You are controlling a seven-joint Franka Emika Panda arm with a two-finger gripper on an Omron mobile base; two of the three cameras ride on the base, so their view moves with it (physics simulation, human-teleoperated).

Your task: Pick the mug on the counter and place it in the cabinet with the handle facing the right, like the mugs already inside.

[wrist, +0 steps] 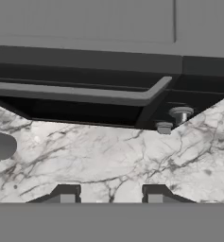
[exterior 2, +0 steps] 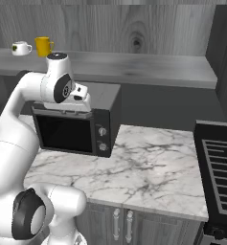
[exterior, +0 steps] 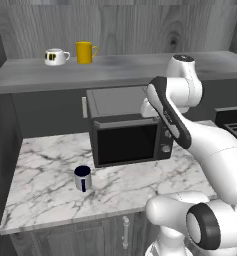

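The gripper (wrist: 108, 194) hangs over the counter (wrist: 132, 160) with its tips apart and nothing between them, the microwave (wrist: 85, 90) just ahead. The mug (wrist: 1, 145) stands off to its left, untouched; the cabinet (exterior: 115, 67) is above.

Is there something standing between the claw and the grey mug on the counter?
Nothing visible does. The claw hangs over bare counter before the microwave; the mug lies off to one side, marble between.

mug (exterior: 83, 178): we note light grey, navy inside
counter (exterior: 45, 170): white marble, grey veins
yellow mug (exterior: 84, 52): upper left
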